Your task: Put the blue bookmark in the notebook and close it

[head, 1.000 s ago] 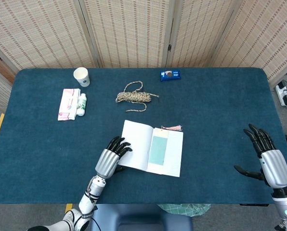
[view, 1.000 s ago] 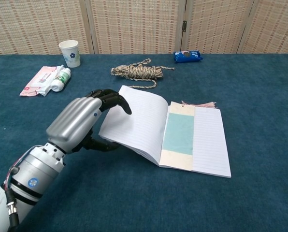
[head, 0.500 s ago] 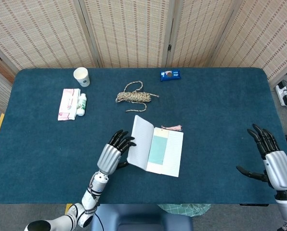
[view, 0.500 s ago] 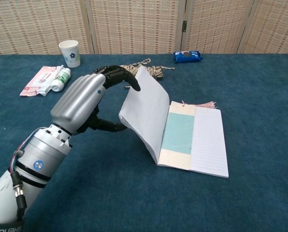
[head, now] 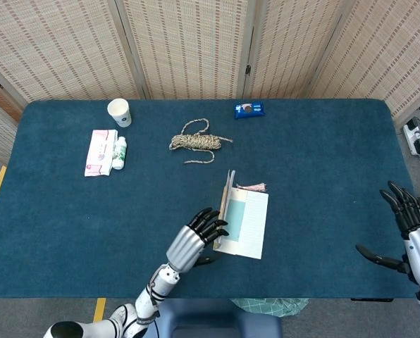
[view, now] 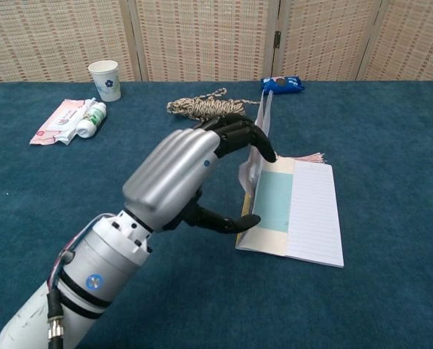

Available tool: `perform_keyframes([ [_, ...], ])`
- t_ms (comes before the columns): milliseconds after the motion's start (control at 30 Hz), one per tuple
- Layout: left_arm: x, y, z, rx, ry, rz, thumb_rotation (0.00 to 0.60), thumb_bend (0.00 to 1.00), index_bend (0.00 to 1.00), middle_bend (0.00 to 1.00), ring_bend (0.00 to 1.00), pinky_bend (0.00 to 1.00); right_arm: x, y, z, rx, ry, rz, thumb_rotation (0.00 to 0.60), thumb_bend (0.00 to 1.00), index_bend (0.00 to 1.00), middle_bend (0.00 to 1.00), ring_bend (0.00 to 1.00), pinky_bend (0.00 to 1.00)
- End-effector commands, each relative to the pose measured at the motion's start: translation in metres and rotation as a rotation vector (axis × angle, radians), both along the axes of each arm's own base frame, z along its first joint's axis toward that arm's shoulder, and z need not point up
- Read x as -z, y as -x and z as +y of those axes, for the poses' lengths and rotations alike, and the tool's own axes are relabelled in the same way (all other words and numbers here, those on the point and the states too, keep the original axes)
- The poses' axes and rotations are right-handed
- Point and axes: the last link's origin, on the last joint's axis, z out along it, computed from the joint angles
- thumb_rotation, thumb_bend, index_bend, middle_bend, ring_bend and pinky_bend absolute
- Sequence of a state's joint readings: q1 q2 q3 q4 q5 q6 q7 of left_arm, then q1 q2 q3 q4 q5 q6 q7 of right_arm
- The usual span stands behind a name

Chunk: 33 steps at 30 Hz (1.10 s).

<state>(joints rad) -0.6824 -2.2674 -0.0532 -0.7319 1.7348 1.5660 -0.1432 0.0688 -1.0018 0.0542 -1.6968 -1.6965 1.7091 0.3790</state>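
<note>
Tipping the notebook [view: 304, 211] cover upright, the left hand [view: 184, 178] pinches it to fold over the blue bookmark [view: 274, 200]; right hand [head: 418, 236] idles, fingers spread.

bookmark [view: 272, 201] in notebook [view: 311, 214], rope [head: 195, 141] behind, cup [head: 119, 111] far left
</note>
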Motion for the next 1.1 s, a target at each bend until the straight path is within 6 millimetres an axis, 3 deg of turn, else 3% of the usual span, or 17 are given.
perform_keyframes([
  [33, 0.005, -0.012, -0.012, 0.050, 0.027, 0.011, 0.600, 0.21, 0.40, 0.32, 0.17, 0.18, -0.004, 0.000, 0.002, -0.007, 0.008, -0.006, 0.600, 0.00, 0.00, 0.00, 0.00, 0.03],
  [333, 0.007, -0.024, -0.031, 0.114, 0.066, -0.015, 0.600, 0.21, 0.40, 0.31, 0.17, 0.19, -0.009, 0.000, 0.005, -0.011, 0.020, -0.015, 0.600, 0.00, 0.00, 0.00, 0.00, 0.03],
  [533, 0.000, -0.014, -0.023, 0.076, 0.042, -0.020, 0.600, 0.21, 0.39, 0.31, 0.16, 0.19, -0.006, 0.002, 0.004, 0.002, 0.009, 0.007, 0.600, 0.00, 0.00, 0.00, 0.00, 0.03],
  [667, -0.013, 0.016, -0.005, -0.022, 0.102, 0.047, 0.600, 0.21, 0.36, 0.26, 0.12, 0.18, 0.001, 0.005, 0.002, 0.039, -0.019, 0.063, 0.600, 0.00, 0.00, 0.00, 0.00, 0.03],
  [800, -0.048, 0.059, 0.021, -0.144, 0.124, 0.155, 0.600, 0.21, 0.35, 0.24, 0.09, 0.16, 0.009, 0.009, -0.001, 0.091, -0.052, 0.134, 0.600, 0.00, 0.00, 0.00, 0.00, 0.03],
  [967, -0.116, 0.121, 0.045, -0.328, 0.095, 0.271, 0.600, 0.22, 0.32, 0.21, 0.07, 0.12, 0.022, 0.014, -0.007, 0.163, -0.066, 0.241, 0.600, 0.00, 0.00, 0.00, 0.00, 0.03],
  [1100, -0.171, 0.168, 0.041, -0.468, 0.014, 0.423, 0.600, 0.23, 0.27, 0.15, 0.02, 0.06, 0.029, 0.019, -0.012, 0.217, -0.049, 0.310, 0.600, 0.00, 0.00, 0.00, 0.00, 0.03],
])
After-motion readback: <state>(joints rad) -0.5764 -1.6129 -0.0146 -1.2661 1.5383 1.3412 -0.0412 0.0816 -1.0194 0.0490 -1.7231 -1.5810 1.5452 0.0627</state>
